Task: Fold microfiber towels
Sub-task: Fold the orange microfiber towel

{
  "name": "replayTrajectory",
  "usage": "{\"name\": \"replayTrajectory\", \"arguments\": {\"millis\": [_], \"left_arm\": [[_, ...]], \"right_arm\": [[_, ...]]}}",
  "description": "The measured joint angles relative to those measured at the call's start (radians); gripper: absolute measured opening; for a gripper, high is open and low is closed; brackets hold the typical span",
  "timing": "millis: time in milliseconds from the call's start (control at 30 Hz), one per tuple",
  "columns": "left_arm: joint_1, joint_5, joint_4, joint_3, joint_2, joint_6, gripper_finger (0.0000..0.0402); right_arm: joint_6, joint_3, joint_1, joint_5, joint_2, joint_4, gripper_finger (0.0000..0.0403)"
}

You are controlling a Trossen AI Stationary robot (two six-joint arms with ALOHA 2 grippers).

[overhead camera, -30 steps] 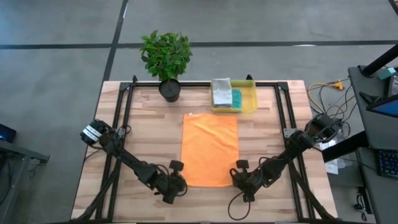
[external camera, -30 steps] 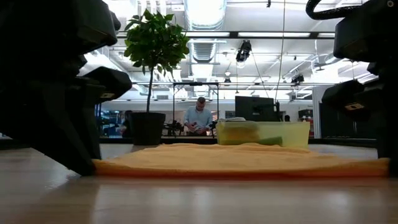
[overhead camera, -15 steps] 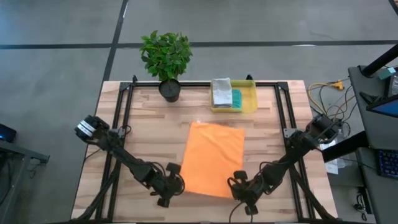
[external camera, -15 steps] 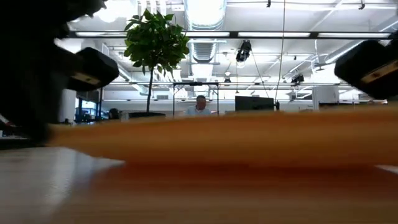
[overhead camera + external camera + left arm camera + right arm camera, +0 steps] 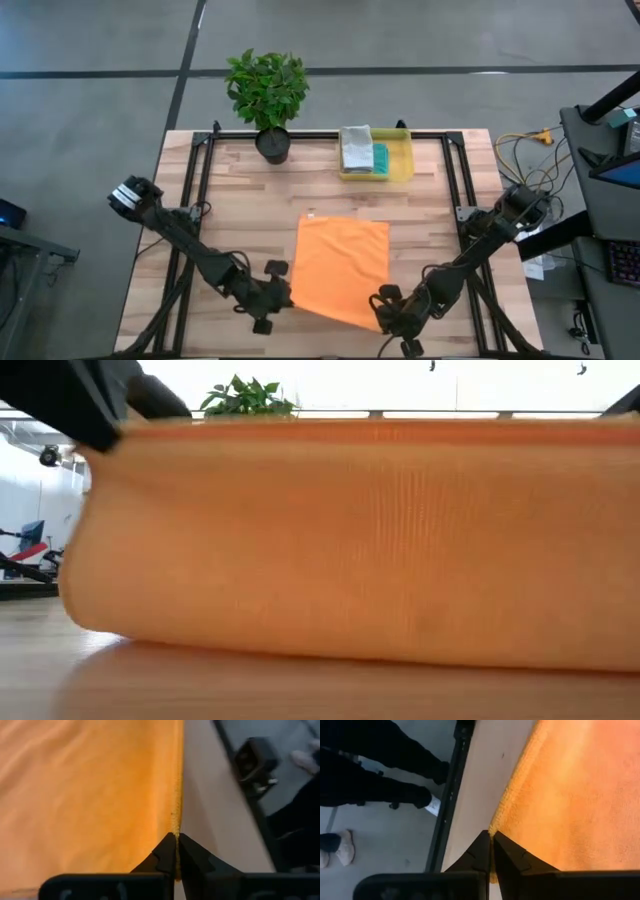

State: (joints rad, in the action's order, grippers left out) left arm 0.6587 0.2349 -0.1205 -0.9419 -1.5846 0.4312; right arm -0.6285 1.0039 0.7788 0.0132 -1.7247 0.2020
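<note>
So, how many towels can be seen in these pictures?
3. The orange towel is mid-table, its near corners pinched by the left gripper and right gripper. A grey towel and teal towel lie in the yellow bin; more may be hidden underneath.

Towel mid-table; bin behind it; plant left of bin.

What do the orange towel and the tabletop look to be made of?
Orange towel: soft, matte, fuzzy cloth, likely microfiber; it drapes where the left gripper and right gripper pinch its corners. Tabletop: pale wood, butcher-block style by its visible strips, smooth with a slight sheen.
</note>
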Motion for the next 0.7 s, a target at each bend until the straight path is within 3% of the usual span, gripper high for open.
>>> {"name": "replayTrajectory", "arguments": {"millis": [200,467,700], "left_arm": [[-0.047,0.022,-0.094,0.009,0.017,-0.008,0.0],[-0.107,0.026,-0.117,0.017,0.026,-0.152,0.0],[-0.214,-0.018,-0.119,0.114,0.167,-0.239,0.0]], "right_arm": [[-0.019,-0.019,-0.013,-0.016,0.037,-0.001,0.0012],[-0.138,-0.121,-0.055,-0.089,0.171,-0.011,0.0012],[-0.212,-0.252,-0.129,-0.145,0.321,-0.024,0.0012]]}}
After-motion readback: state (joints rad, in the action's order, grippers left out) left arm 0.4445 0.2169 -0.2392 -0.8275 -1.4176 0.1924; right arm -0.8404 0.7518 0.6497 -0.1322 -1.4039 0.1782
